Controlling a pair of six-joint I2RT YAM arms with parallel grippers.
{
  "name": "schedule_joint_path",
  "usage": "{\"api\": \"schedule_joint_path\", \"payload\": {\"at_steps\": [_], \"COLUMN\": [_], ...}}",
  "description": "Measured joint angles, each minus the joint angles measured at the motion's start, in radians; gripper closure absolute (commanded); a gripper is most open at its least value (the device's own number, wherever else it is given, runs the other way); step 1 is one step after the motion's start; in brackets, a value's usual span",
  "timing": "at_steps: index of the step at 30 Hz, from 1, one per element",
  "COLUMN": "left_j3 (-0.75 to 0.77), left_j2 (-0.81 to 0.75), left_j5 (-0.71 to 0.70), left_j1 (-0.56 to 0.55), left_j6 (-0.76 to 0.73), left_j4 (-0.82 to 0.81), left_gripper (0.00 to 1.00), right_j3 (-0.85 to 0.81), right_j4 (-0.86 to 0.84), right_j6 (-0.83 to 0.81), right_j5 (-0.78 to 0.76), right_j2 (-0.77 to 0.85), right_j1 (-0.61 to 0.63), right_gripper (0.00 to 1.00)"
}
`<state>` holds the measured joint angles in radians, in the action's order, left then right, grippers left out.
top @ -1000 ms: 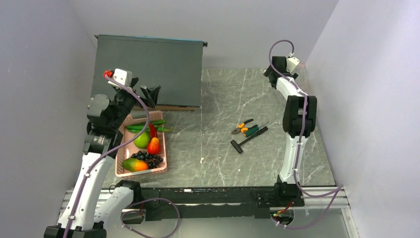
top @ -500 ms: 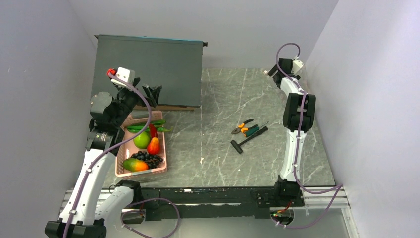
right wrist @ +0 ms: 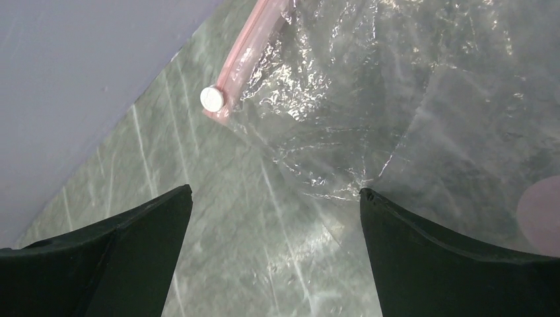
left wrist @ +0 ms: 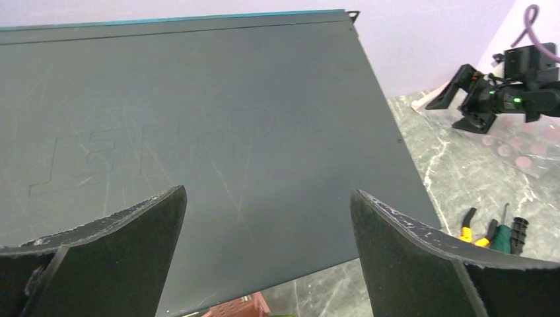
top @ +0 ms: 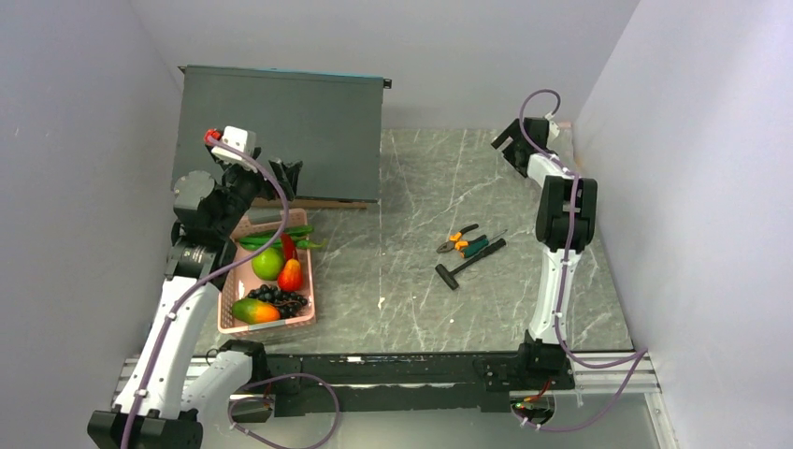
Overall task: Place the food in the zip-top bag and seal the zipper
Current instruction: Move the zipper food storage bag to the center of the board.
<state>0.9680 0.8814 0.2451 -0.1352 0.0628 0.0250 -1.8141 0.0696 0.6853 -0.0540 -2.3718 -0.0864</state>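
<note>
Food is sitting in the pink basket near-left: mango and grape bunch nearest, then green apple and red-orange fruit, with chili and green pods at the far end. Pliers and hammer are lying mid-table, well apart from the basket. Left gripper is hovering above the basket's far end, spread wide, gripping nothing, facing the dark panel. Right gripper is hanging over the far-right corner, also gaping and empty, looking down on the zip-top bag lying on the table. The zipper is running along the wall side, ending in a white slider.
</note>
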Motion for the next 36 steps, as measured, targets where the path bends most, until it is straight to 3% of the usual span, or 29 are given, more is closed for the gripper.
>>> {"api": "schedule_joint_path", "payload": {"at_steps": [12,23,30,36], "left_j3": [-0.031,-0.033,-0.044,-0.049], "left_j2": [0.026,0.023,-0.011,-0.039], "left_j5": [-0.04,-0.058,-0.059,-0.059], "left_j1": [0.028,0.052,0.073,0.079], "left_j6": [-0.024,-0.026,-0.026,-0.029], "left_j4": [-0.006,-0.021,-0.027,-0.037], "left_gripper": [0.01,0.01,0.01,0.01], "right_j3": [0.151,0.35,0.379,0.33], "right_j4": [0.039,0.178,0.292,0.388], "right_j6": [-0.018,-0.082,-0.124,-0.138], "right_j5": [0.138,0.163,0.088,-0.13], "right_j2": [0.113,0.29,0.402,0.505], "right_j1": [0.02,0.143,0.267,0.348], "right_gripper": [0.0,0.0,0.0,0.0]}}
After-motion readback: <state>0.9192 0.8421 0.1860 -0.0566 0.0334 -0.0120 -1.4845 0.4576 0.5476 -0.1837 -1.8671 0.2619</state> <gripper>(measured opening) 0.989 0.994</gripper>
